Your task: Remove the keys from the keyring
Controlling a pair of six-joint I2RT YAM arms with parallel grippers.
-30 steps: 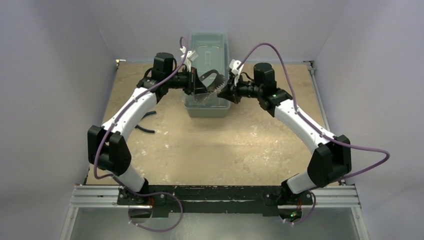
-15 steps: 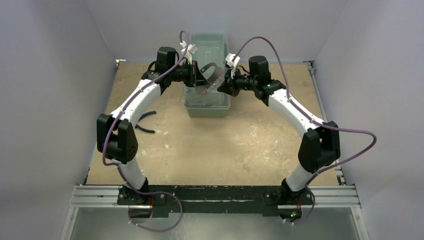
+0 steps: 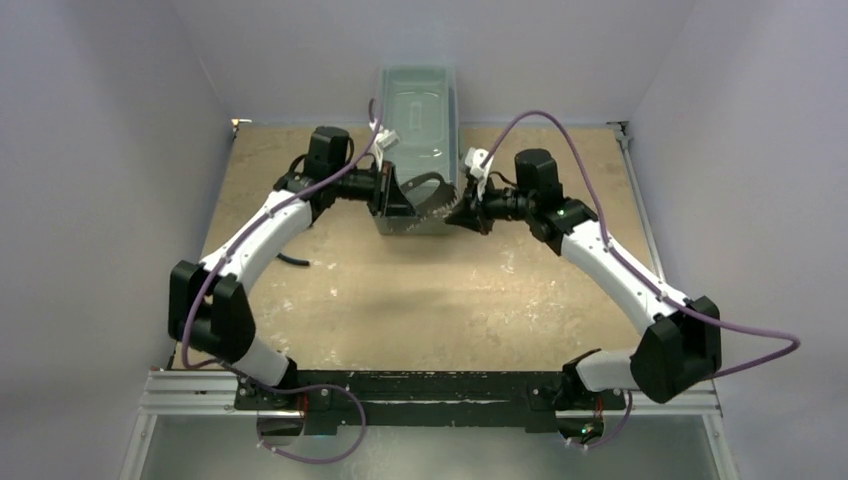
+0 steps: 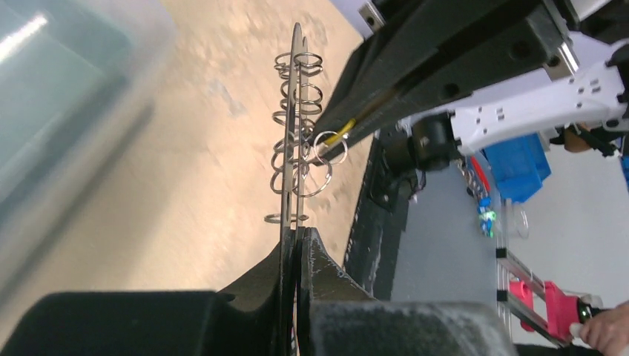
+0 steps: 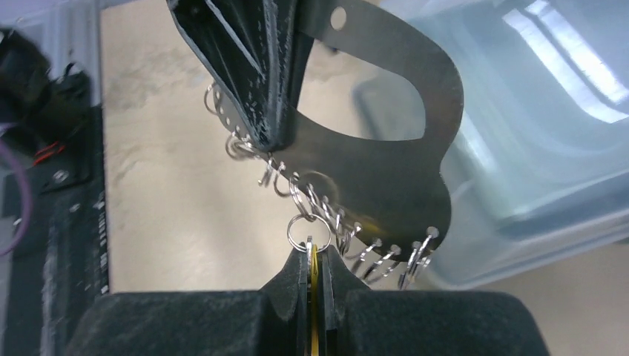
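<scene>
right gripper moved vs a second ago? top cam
Yes. The right gripper has come down the view toward the base rail and slightly right, from over the bin to its near right corner.

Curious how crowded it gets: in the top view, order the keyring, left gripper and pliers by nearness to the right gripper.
1. keyring, just left of the right gripper.
2. left gripper, clamping the keyring's left end.
3. pliers, far left on the table.

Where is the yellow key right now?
In the right wrist view, the yellow key is pinched in the right hand, just below the keyring that the left hand holds.
</scene>
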